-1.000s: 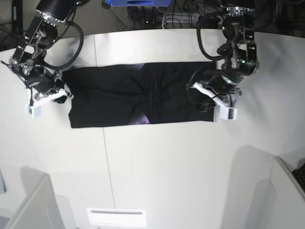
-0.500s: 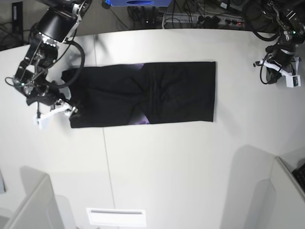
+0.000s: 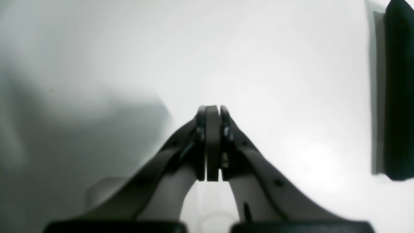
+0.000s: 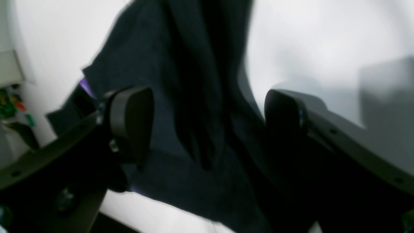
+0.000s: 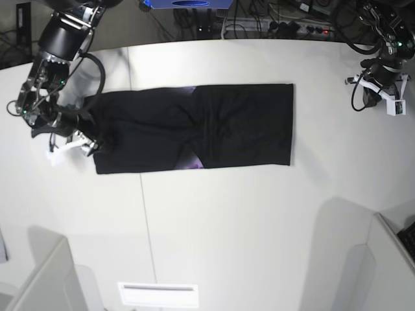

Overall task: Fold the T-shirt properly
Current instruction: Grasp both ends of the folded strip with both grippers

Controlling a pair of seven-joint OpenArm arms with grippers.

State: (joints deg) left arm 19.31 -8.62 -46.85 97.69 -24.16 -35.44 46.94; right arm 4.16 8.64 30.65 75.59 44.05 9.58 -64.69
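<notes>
you had the t-shirt [image 5: 194,128] lying flat on the white table [image 5: 246,220] as a long black band running left to right in the base view, with two small slivers of purple print showing, one at its top edge near the middle and one at its bottom edge. the right gripper [image 4: 207,126] was at the band's left end in the base view, its jaws standing wide apart; the right wrist view showed one finger [image 4: 131,123] on either side of a raised dark ridge of cloth, with the pads not touching the fabric between them as far as the blur allowed you to judge. nothing was clamped in that gripper. the left gripper [image 3: 212,142] was well apart from the garment, near the table's far right edge in the base view, with its jaws pressed together on nothing; the left wrist view showed bare white table below it and a dark object [image 3: 399,90] at the frame's right edge, which you could not identify.
</notes>
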